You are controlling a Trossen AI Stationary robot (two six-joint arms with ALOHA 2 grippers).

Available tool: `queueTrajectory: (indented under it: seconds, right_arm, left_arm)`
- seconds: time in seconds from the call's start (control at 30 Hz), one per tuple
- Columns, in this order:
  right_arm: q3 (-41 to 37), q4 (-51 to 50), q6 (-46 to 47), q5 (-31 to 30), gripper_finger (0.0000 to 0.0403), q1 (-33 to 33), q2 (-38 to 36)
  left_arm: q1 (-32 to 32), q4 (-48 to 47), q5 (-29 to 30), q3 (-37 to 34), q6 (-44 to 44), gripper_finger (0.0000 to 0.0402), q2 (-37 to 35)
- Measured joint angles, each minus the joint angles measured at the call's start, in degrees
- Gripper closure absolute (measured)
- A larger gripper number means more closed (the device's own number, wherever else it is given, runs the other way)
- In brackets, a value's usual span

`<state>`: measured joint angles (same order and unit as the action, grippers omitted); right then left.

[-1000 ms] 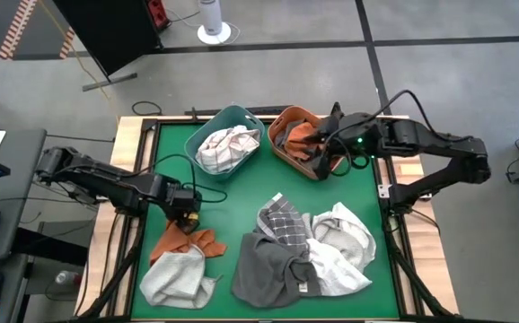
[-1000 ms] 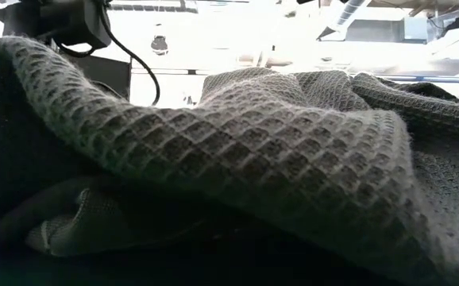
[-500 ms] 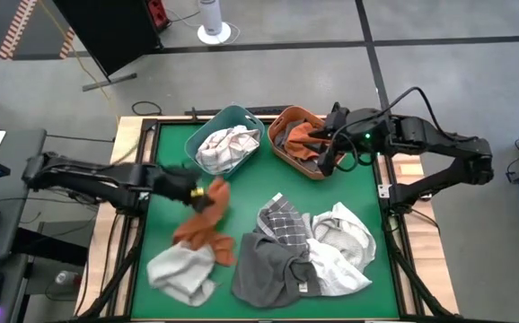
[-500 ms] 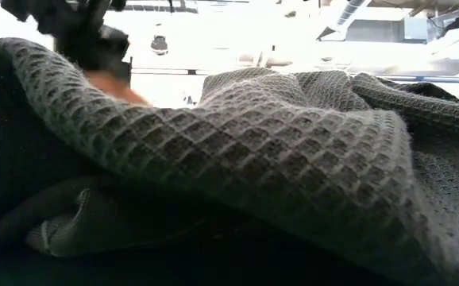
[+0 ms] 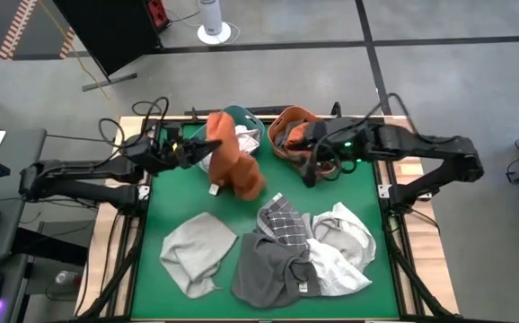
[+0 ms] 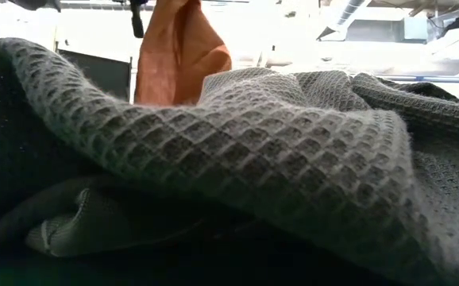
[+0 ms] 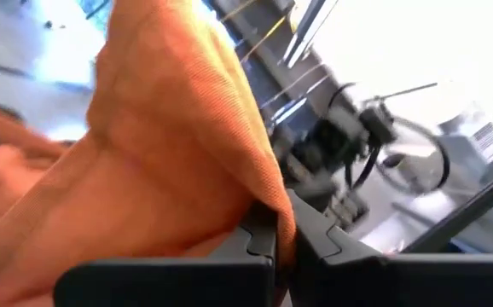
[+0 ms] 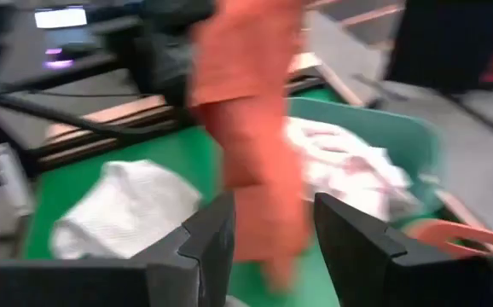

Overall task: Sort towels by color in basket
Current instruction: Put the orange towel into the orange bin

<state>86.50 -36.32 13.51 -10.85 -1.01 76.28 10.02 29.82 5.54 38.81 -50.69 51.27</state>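
Note:
My left gripper [image 5: 204, 145] is shut on a rust-orange towel [image 5: 234, 166], held up in the air in front of the teal basket [image 5: 238, 114]. The towel also shows in the low view [image 6: 178, 56] and in the left wrist view [image 7: 161, 170]. My right gripper [image 8: 272, 247] is open and empty by the near side of the brown basket [image 5: 286, 152], pointing toward the table's left. That basket holds another rust-orange towel [image 5: 297, 135]. The teal basket holds a white towel [image 5: 247, 140]. My left gripper pinches the rust-orange towel's upper end [image 7: 268, 209] between its two fingers, coming about level from the table's left. Whether it has an edge or a fold, I cannot tell. The towel hangs slack below and beyond the fingers, its lower end [image 5: 246, 186] clear of the table.
On the green mat lie a light grey towel [image 5: 197, 253] near left, a dark grey towel [image 5: 264, 265] at the near middle, a checked towel [image 5: 283, 220] and a white towel [image 5: 345, 240] on the right. The dark grey towel [image 6: 277, 159] fills the low view.
My left gripper has risen from the table's near left, carrying the rust-orange towel up and toward the far edge, to the teal basket. The towel is lifted clear and hangs. The light grey towel beside it has slid rightward and spread out. My right gripper has drawn slightly leftward.

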Motion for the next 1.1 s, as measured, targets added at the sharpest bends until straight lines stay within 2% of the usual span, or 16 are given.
queueTrajectory:
  seconds: [0.07, 0.17, 0.37, 0.53, 0.7, 0.83, 0.93, 1.03, 1.1]
  right_arm:
    - [0.00, 2.15, 0.00, 2.18, 0.0202, -0.21, 2.29]
    - [0.00, 5.15, -1.10, 2.27, 0.0184, -0.28, 5.54]
    - [0.00, 13.00, -3.09, 2.08, 0.0153, -1.04, 9.15]
    - [0.00, 17.06, -4.36, 1.62, 0.0147, -1.38, 9.51]
    - [0.00, 19.66, -4.40, -1.88, 0.0154, -1.41, 9.69]
    - [0.00, 21.96, -4.56, -2.96, 0.0198, -1.41, 9.65]
    - [0.00, 23.78, -4.87, -2.97, 0.0267, -1.57, 9.65]
    - [0.00, 24.44, -5.21, -2.97, 0.0357, -2.17, 9.65]
    - [0.00, 24.49, -6.00, -2.97, 0.0383, -2.62, 9.37]
  left_arm:
    - [0.16, 1.45, 0.79, 1.87, 0.76, 0.0401, 2.56]
    - [0.18, 1.47, 0.67, 6.31, 3.91, 0.0401, 7.04]
    - [0.16, -3.40, -2.97, 17.07, 10.38, 0.0401, 14.84]
    - [0.13, -11.14, -4.32, 25.87, 16.20, 0.0401, 19.41]
    - [0.11, -11.02, -7.58, 31.10, 19.22, 0.0401, 22.82]
    - [0.11, -10.96, -10.03, 33.29, 19.62, 0.0401, 24.87]
    - [0.11, -11.04, -11.71, 33.55, 19.56, 0.0401, 26.05]
    - [0.11, -11.22, -13.71, 33.55, 18.67, 0.0401, 26.73]
    - [0.15, -11.22, -14.73, 33.55, 19.17, 0.0401, 26.72]
